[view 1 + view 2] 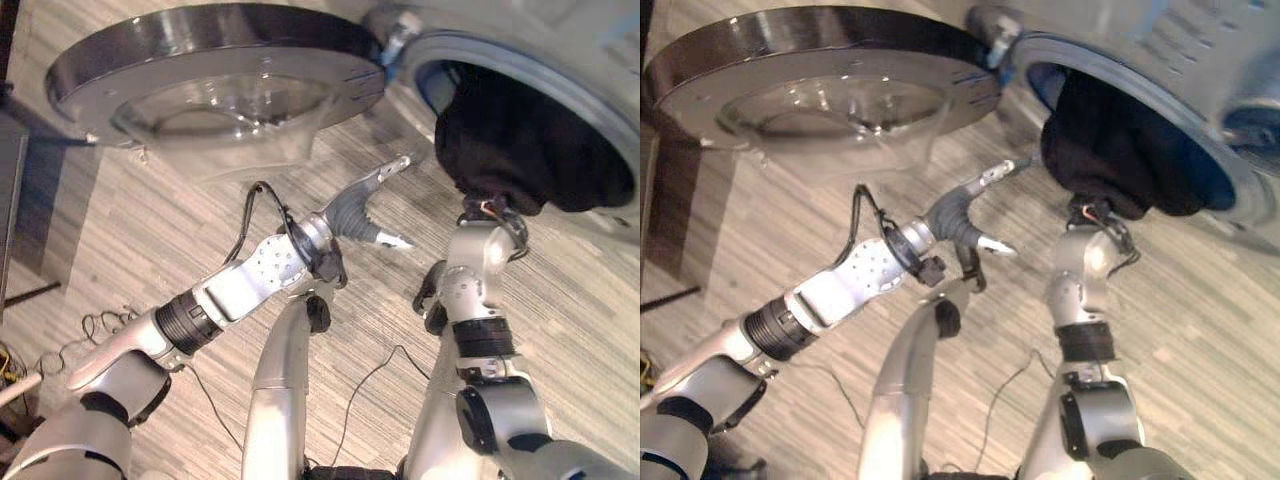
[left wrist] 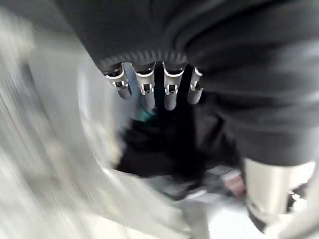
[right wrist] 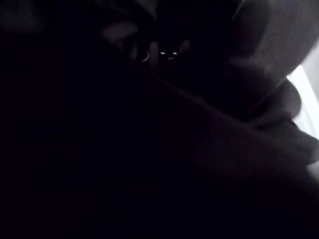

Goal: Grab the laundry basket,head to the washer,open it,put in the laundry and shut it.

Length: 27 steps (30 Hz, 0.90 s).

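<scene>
The washer (image 1: 560,70) stands open, its round door (image 1: 210,75) swung wide over the wooden floor (image 1: 150,220). A bundle of dark laundry (image 1: 520,140) fills the lower part of the drum mouth and sags out over the front rim, so it is only partly inside. No laundry basket can be made out.

The right arm reaches up into that bundle. The right hand is buried in the cloth, and its own wrist view is nearly black, so I cannot tell whether it is clenched on the fabric or relaxed. The left hand (image 1: 375,215) hangs between door and drum, just beside the cloth, fingers (image 2: 170,92) straight and released, grasping nothing.

Biggest risk, as I judge it: the bulk overhanging the rim slides back out onto the floor when the right arm withdraws, since little seems to hold it in.

Next: a fold left across the rim would be trapped when the door closes, keeping it from latching.

Smaller: cloth snagging on the right hand and being dragged out with it.

Smallest: the left arm, standing in the door's path, could block the closing swing.
</scene>
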Tool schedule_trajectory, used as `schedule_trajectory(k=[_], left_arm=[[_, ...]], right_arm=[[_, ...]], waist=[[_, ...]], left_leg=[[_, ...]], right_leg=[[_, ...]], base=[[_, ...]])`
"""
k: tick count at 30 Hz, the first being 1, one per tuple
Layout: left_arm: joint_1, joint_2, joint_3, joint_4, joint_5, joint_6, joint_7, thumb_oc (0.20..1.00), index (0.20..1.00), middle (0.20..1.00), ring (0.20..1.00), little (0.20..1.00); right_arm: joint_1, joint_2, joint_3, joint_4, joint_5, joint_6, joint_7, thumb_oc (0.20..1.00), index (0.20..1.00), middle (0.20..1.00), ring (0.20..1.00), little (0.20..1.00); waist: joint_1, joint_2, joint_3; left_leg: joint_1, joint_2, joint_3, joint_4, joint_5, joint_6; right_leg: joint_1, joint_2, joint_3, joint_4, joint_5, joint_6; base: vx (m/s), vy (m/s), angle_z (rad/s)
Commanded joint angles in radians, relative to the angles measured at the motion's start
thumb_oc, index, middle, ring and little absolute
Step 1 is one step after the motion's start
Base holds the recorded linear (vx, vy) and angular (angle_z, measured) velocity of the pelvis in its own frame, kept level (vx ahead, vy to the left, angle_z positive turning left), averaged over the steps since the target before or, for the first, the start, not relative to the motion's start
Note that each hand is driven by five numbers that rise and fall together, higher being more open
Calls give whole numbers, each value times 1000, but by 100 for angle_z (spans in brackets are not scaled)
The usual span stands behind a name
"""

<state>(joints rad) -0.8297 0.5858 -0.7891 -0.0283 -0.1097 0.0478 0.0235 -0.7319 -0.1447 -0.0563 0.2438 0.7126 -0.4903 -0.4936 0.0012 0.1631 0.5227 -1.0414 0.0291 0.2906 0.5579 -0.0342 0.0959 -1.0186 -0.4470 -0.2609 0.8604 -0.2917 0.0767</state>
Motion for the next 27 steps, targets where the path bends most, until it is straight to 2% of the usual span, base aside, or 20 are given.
schedule_trajectory(k=[1, 3, 5, 6, 8, 9, 13, 19, 22, 27], left_arm=[[63, 8, 28, -124, 117, -50, -117, 1000, 1000, 1000, 1000, 1000], [125, 38, 63, -158, 103, -56, -134, 1000, 1000, 1000, 1000, 1000], [268, 118, 146, -218, 55, -75, -141, 1000, 1000, 1000, 1000, 1000], [283, 126, 158, -232, 52, -74, -145, 1000, 1000, 1000, 1000, 1000], [446, 187, 289, -289, 8, -93, -137, 1000, 1000, 1000, 1000, 1000], [563, 203, 390, -304, -39, -116, -114, 1000, 1000, 1000, 1000, 1000], [734, 216, 553, -323, -91, -156, -81, 1000, 1000, 1000, 1000, 1000], [882, 241, 658, -338, -153, -172, -87, 1000, 1000, 1000, 1000, 1000], [911, 233, 667, -342, -182, -183, -85, 1000, 1000, 1000, 1000, 1000], [914, 215, 635, -343, -246, -196, -76, 1000, 1000, 1000, 1000, 1000]], right_arm=[[-29, -44, 21, -80, -55, 0, 91, 200, 200, 200, 200, 200], [-38, -57, 17, -65, -50, 8, 101, 200, 200, 200, 200, 200], [-64, -98, -10, -24, -40, 22, 102, 200, 200, 200, 200, 200], [-67, -97, -6, -18, -37, 22, 105, 200, 200, 200, 200, 200], [-121, -150, -48, 48, -27, 28, 91, 200, 200, 200, 200, 200], [-160, -211, -83, 72, -32, 25, 76, 200, 200, 200, 200, 200], [-232, -363, -125, 96, -90, 34, 21, 200, 200, 200, 200, 200], [-300, -520, -133, 94, -107, 44, 4, 200, 200, 200, 200, 200], [-349, -578, -105, 130, -117, 54, -9, 200, 200, 200, 200, 200], [-491, -676, 6, 289, -96, 98, -11, 200, 200, 200, 200, 200]], waist=[[8, 106, -26], [15, 108, -27], [44, 117, -33], [40, 116, -35], [68, 124, -48], [93, 127, -61], [126, 137, -82], [152, 152, -111], [160, 149, -117], [165, 136, -115]], left_leg=[[-8, 22, -45, -47, -22, -108], [-9, 21, -44, -44, -24, -108], [-8, 16, -46, -45, -25, -106], [-8, 17, -46, -45, -25, -106], [-14, 14, -52, -40, -27, -106], [-20, 10, -59, -36, -27, -107], [-45, 7, -68, -24, -23, -116], [-88, 12, -71, -5, -26, -121], [-112, 19, -74, 21, -31, -119], [-176, 36, -82, 93, -49, -124]], right_leg=[[-6, 4, 26, -63, 97, 70], [-7, 5, 27, -62, 97, 69], [-4, 1, 28, -60, 94, 69], [-4, 2, 28, -61, 95, 69], [-4, 0, 25, -58, 91, 68], [-4, 1, 24, -54, 86, 66], [-18, -5, 17, -41, 74, 65], [-63, -15, 19, -6, 61, 62], [-91, -17, 22, 19, 54, 59], [-150, -26, 28, 82, 30, 52]], base=[[21, 11, 7], [11, 7, 2], [18, 2, 0], [36, -20, 0], [20, -34, 1], [27, -65, 1], [23, -67, 8], [33, -31, 12], [31, -35, 1], [22, -55, 2]])
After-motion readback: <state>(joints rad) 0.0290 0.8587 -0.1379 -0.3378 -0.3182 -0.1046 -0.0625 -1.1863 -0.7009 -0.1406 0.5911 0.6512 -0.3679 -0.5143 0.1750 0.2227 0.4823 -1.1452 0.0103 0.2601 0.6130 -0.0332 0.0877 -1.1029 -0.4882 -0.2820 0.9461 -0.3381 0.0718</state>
